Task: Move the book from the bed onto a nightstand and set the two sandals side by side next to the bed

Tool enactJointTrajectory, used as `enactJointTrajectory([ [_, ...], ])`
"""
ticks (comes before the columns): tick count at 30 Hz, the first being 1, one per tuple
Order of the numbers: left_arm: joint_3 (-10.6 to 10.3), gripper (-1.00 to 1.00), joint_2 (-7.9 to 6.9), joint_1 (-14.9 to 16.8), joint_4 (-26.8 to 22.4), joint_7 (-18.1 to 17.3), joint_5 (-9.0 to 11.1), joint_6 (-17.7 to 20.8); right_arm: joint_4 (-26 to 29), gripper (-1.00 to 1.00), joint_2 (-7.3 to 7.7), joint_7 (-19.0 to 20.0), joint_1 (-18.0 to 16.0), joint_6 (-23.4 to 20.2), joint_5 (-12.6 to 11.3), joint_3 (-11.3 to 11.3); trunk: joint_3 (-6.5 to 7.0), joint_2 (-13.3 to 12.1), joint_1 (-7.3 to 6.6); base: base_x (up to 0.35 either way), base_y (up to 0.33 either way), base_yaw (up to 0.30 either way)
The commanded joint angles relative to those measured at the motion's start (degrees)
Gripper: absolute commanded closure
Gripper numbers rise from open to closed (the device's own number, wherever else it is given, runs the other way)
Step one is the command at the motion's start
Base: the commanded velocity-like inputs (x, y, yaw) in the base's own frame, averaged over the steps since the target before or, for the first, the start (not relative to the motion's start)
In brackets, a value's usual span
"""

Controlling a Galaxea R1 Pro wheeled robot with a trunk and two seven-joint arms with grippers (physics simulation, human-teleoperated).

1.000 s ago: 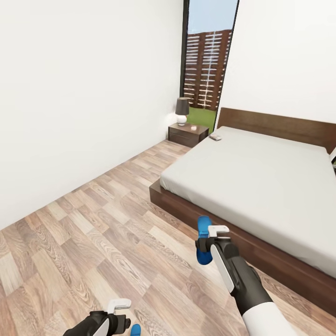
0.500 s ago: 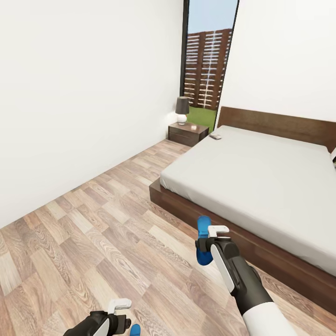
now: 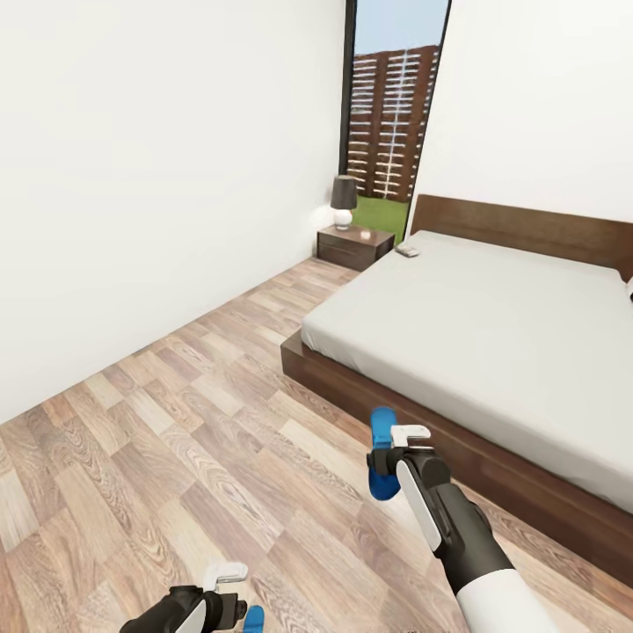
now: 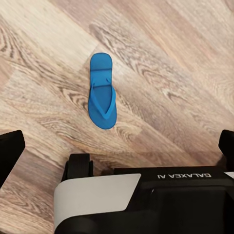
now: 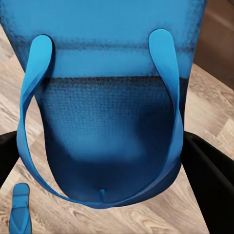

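My right gripper (image 3: 388, 454) is shut on one bright blue sandal (image 3: 381, 440), held upright above the floor close to the bed's near side. In the right wrist view this sandal (image 5: 107, 97) sits between the black fingers (image 5: 209, 170). The other sandal (image 4: 102, 92) lies flat on the wood floor, and its tip (image 3: 254, 620) peeks in beside my left gripper (image 3: 230, 591), which is open and holds nothing. The bed (image 3: 492, 334) stretches to the right. A small thin item that looks like the book (image 3: 407, 251) lies on its far corner, next to the nightstand (image 3: 354, 247).
A lamp (image 3: 344, 201) stands on the nightstand, in front of a tall window (image 3: 387, 123). A white wall (image 3: 158, 176) runs along the left. Open wood floor (image 3: 193, 413) lies between wall and bed. My left gripper (image 4: 146, 195) sits just behind the floor sandal.
The whole view has shifted slightly, so the camera moved. Both arms keep their poses, and the right gripper still holds its sandal.
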State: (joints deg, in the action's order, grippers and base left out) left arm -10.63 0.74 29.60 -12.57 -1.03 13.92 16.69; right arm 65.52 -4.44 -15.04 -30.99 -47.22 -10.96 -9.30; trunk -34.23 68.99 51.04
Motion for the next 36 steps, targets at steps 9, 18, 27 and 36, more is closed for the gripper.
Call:
enactJointTrajectory([
  [9, -0.45, -1.0, -0.04, 0.01, -0.09, 0.05, 0.59, 0.27, -0.03, 1.0, 0.04, -0.61, -0.04, -0.15, -0.64, -0.06, -1.25, 0.85, 0.44, 0.0, 0.0, 0.0],
  [18, -0.45, -1.0, -0.04, -0.14, -0.09, 0.05, 0.59, 0.27, -0.04, 1.0, 0.06, -0.61, -0.04, -0.01, -0.64, 0.0, -1.8, 0.85, 0.44, 0.0, 0.0, 0.0],
  [27, -0.45, -1.0, -0.04, -0.16, -0.09, 0.05, 0.59, 0.27, -0.04, 1.0, 0.12, -0.61, -0.04, 0.15, -0.64, 0.06, -2.18, 1.65, 0.88, 0.0, 0.0, 0.0],
  [36, -0.45, -1.0, -0.02, -0.16, -0.09, 0.02, 0.59, 0.27, -0.04, 1.0, 0.06, -0.61, -0.04, 0.18, -0.64, -0.01, -3.8, 5.26, 2.86, 0.0, 0.0, 0.0],
])
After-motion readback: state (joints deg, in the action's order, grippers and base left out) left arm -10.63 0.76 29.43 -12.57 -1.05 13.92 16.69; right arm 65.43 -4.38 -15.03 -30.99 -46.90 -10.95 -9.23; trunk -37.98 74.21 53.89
